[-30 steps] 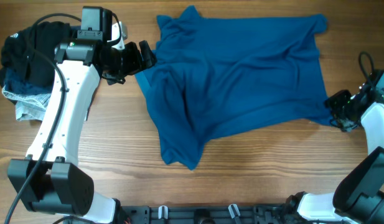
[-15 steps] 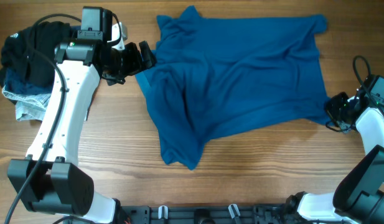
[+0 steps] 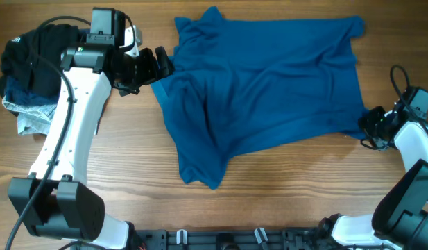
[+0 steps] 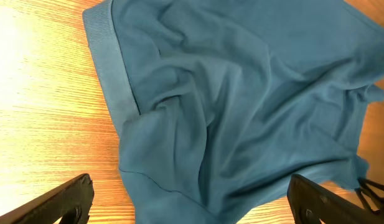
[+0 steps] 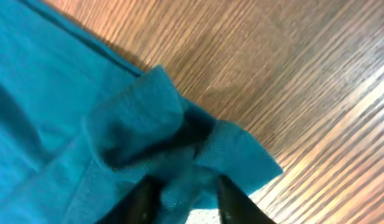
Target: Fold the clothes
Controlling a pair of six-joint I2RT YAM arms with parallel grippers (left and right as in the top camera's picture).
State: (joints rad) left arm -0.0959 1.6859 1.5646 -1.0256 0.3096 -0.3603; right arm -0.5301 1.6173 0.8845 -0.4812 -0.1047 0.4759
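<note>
1. The clothes (image 3: 262, 90), one plain blue shirt-like garment, lie spread and wrinkled on the far middle of the table (image 3: 283, 187). The long axis runs left to right, and a bunched tongue of cloth trails toward the near left.
2. Your right gripper (image 3: 370, 128) is at the garment's near-right corner, so the cloth stretches away to its left and to the far side. In the right wrist view the fingers stand narrow, with a crumpled fold of that corner between them, not yet pinched. I judge it still closing on the cloth, though only a small bite of the hem.
3. Your left gripper (image 3: 164, 66) sits at the far-left edge of the garment, jaws spread wide and holding nothing. The left wrist view shows the ribbed hem just ahead of it, running away from the fingers, with the cloth to its right.
4. Each arm is nearest its own side. A fold along the long axis likely needs both corners held, and neither side looks secured yet.
5. A black garment (image 3: 33, 48) and pale jeans (image 3: 30, 114) are piled at the far left, apart from the blue one.
6. No brand or label shows on the blue cloth. The black garment has a small white mark, too small to read.
</note>
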